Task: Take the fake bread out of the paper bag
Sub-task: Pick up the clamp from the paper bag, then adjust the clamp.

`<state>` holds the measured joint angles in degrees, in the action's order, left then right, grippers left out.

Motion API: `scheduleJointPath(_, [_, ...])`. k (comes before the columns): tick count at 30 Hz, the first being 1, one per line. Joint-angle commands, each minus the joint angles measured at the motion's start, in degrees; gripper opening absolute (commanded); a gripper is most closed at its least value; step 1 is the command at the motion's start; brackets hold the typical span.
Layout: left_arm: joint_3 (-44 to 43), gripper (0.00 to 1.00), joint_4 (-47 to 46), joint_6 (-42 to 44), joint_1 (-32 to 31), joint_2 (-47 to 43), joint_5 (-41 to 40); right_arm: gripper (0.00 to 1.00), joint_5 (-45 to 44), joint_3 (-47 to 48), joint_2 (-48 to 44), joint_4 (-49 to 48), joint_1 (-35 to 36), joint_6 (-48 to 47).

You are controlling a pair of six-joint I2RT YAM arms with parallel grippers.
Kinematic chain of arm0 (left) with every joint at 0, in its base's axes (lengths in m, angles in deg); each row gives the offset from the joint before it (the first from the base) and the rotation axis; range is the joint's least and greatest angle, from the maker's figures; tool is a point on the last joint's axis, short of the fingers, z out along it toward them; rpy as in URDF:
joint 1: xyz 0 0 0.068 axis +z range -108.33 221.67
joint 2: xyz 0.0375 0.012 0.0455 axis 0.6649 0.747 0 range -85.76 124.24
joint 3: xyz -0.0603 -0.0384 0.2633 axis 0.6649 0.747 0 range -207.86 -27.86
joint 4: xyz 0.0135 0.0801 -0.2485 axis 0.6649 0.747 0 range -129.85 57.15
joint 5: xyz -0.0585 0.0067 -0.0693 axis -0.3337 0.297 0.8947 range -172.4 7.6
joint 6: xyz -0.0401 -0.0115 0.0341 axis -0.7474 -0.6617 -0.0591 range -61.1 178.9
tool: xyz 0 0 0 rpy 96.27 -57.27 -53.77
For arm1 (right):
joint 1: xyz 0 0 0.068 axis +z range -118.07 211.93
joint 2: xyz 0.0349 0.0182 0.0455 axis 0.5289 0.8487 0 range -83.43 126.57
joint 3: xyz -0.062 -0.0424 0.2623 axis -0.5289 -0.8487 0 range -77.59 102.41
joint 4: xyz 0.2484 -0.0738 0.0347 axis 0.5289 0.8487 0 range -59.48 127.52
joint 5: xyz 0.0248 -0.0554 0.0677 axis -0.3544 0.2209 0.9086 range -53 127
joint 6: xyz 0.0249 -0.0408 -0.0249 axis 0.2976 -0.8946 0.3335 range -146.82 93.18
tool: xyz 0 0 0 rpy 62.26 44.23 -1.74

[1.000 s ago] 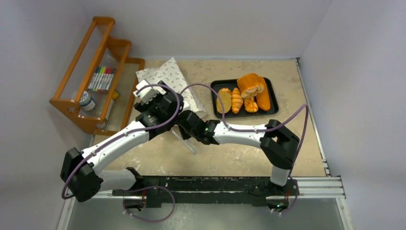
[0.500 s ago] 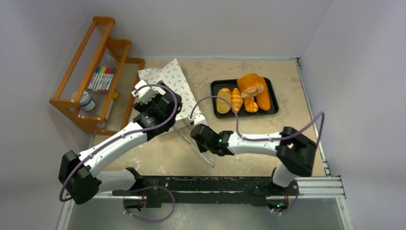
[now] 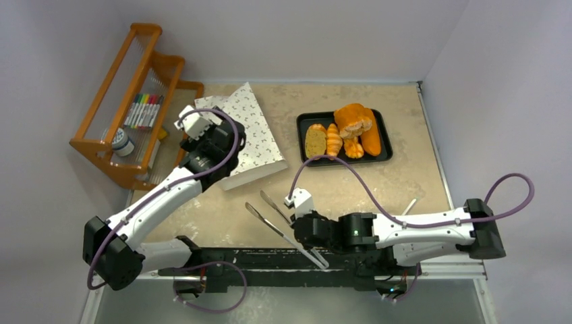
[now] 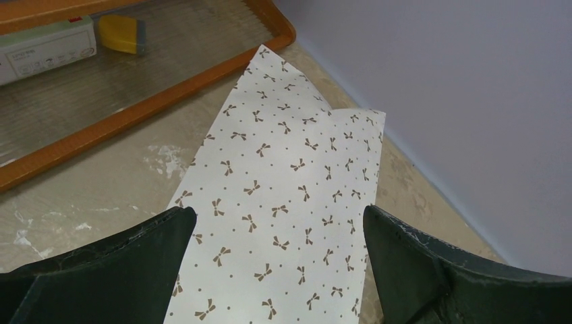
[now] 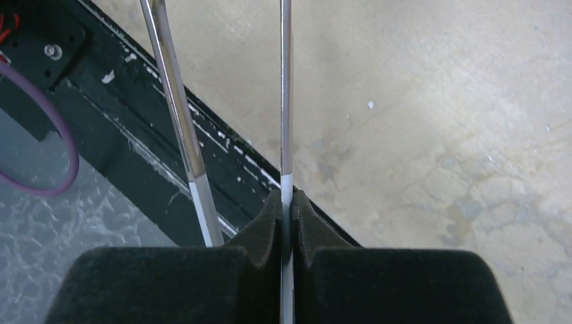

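Over the last second the right arm has drawn back from the paper bag (image 3: 246, 131) to the near edge of the desk (image 3: 378, 189). Its right gripper (image 5: 288, 202) is pressed tight on 1 blade of the metal tongs (image 3: 276, 226); the other blade stands free beside it, and nothing is caught between the tips. The left arm has eased toward the wooden rack (image 3: 145, 30). The left gripper (image 4: 275, 216) is spread wide above the bag's printed face and holds nothing.

With both arms off it, the bag lies puffed out on the desk beside the rack, well apart from the black tray (image 3: 299, 145). The fake bread (image 3: 347, 128) sits on that tray: a tan slice (image 3: 315, 142), a croissant (image 3: 334, 140) and orange loaves.

The bag's inside cannot be seen, so it is unclear whether it is emptied and the task done.
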<state>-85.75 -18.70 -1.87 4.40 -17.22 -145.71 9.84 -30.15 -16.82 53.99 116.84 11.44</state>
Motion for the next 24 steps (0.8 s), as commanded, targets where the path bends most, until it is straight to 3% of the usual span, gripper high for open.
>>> scheduleJointPath(1, [-2.68, 1.0, 0.21, -0.62, 2.64, -1.77, 6.48, 0.0, -9.84, 4.79, -1.8, 9.69, 3.19, 7.06])
scheduleJointPath(7, [-5.1, 1.0, 0.28, 1.08, 3.57, -3.0, 17.43, 0.0, -18.28, 11.83, 5.07, 14.03, 2.69, 9.56])
scheduleJointPath(11, [-5.84, 0.98, 0.15, 1.75, 5.56, -3.19, 27.29, 0.0, -21.14, 15.55, 8.68, 12.77, -2.0, 6.79])
scheduleJointPath(19, [-2.06, 0.86, -3.33, -4.74, 15.33, 0.14, 58.86, 0.0, -21.2, 17.25, 10.82, 2.28, -9.3, -6.74])
scheduleJointPath(24, [-0.22, 0.79, -6.19, -5.73, 15.39, 1.38, 64.05, 0.0, -21.02, 19.62, 14.59, -1.13, -12.4, -12.0])
